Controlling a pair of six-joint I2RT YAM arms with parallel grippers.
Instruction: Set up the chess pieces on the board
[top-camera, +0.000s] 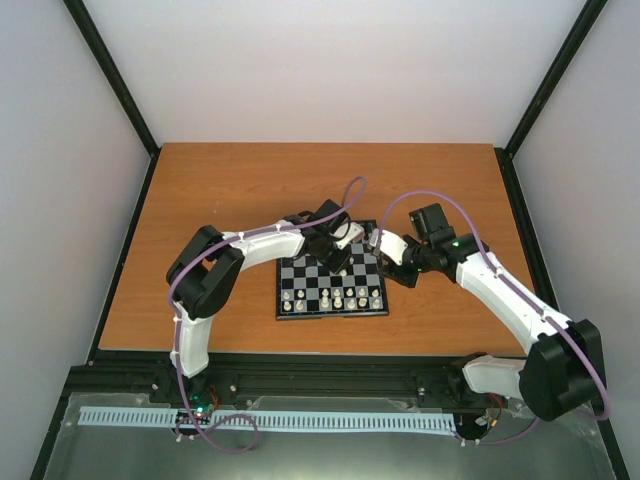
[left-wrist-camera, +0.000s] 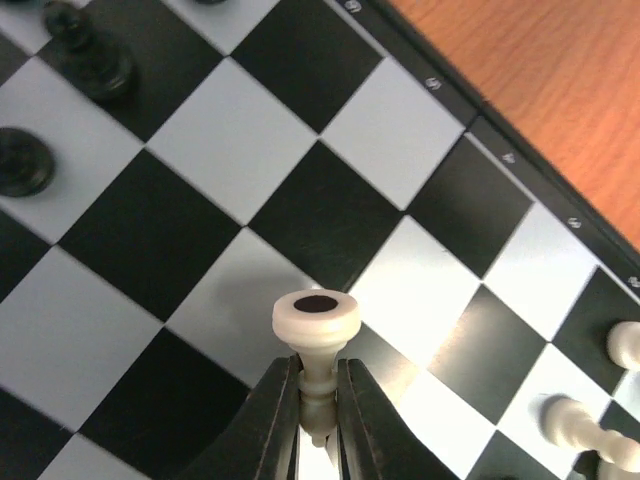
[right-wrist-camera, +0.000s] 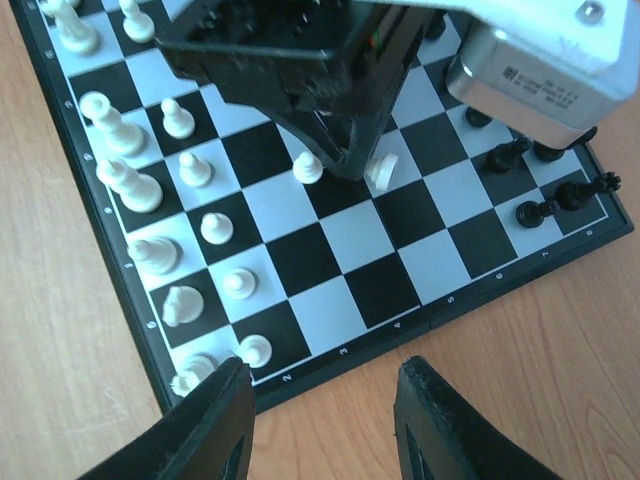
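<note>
– Grip first: what does your left hold?
– My left gripper (left-wrist-camera: 318, 405) is pinched on a white piece (left-wrist-camera: 316, 318), jaws pressed to its thin stem just under the base. The base faces my wrist camera, dark disc showing, so the piece is tipped over in the pinch, not upright. It hangs over the middle of the board (left-wrist-camera: 230, 150). Whether it touches a square I cannot tell.
– And the right?
– My right gripper (right-wrist-camera: 325, 420) is spread and holds nothing. It hovers over the table (right-wrist-camera: 560, 350) just off one side of the board.
– How will the piece handle?
– Light, hard and smooth, I judge, and tiny against my jaws. The stem is round, so it could twist or squirt out of a pinch. The narrow waist is the place to hold. To stand it up I would want the base turned downward first.
– Where are the others?
– White men (right-wrist-camera: 150, 190) sit in two rows along one end, and all of them stand upright. One white pawn (right-wrist-camera: 307, 167) stands just beside my left gripper. Black men (right-wrist-camera: 538, 210) are at the opposite end.
– What can't you see?
– The head of the held piece is hidden between my jaws, so its kind is a guess. My left arm (right-wrist-camera: 520, 60) covers part of the board in the right wrist view. From above, the pieces are too small to tell apart.
</note>
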